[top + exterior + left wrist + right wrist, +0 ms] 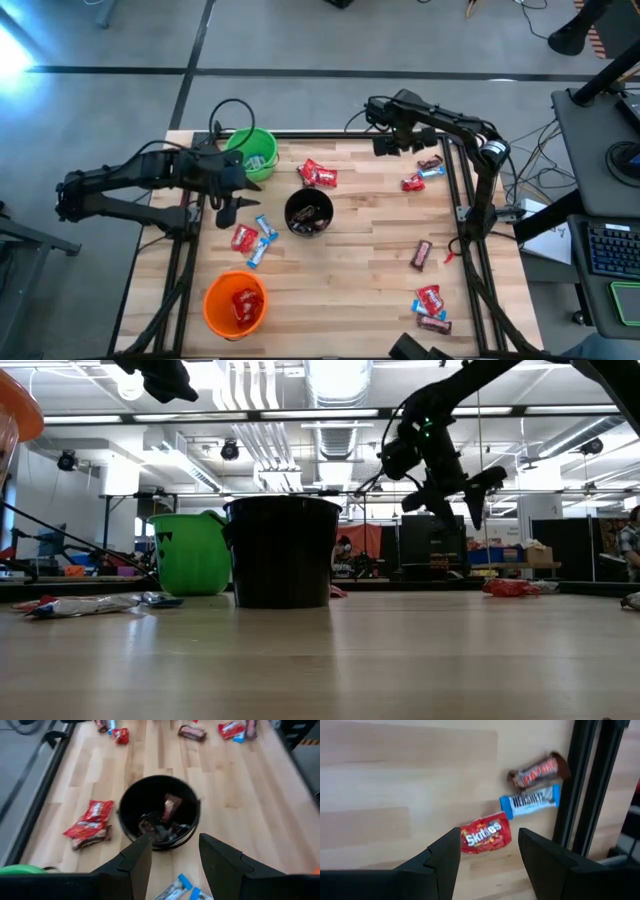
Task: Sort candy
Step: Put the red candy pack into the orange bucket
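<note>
Candy (pixel 432 304) lies scattered on the wooden table (pixel 370 280): three pieces at the near right corner, a brown bar (pixel 421 255) farther in, red ones inside the orange cup (pixel 235 304). Mid-table, the black cup (pixel 307 213) holds dark bars, with red and blue pieces beside it. The left gripper (pixel 232 205) hovers near the green cup (pixel 251 153), fingers spread, empty. At the far right, the right gripper (pixel 487 851) hangs released over a red packet (pixel 485 835), a blue bar (pixel 530 800) and a brown bar (pixel 538 770).

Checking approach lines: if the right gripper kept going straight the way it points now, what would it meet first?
Most likely the red Skittles pack, lying between the open right gripper's fingers in its wrist view. The blue-and-white Hershey's bar lies just beyond. Height above the table is unclear.
</note>
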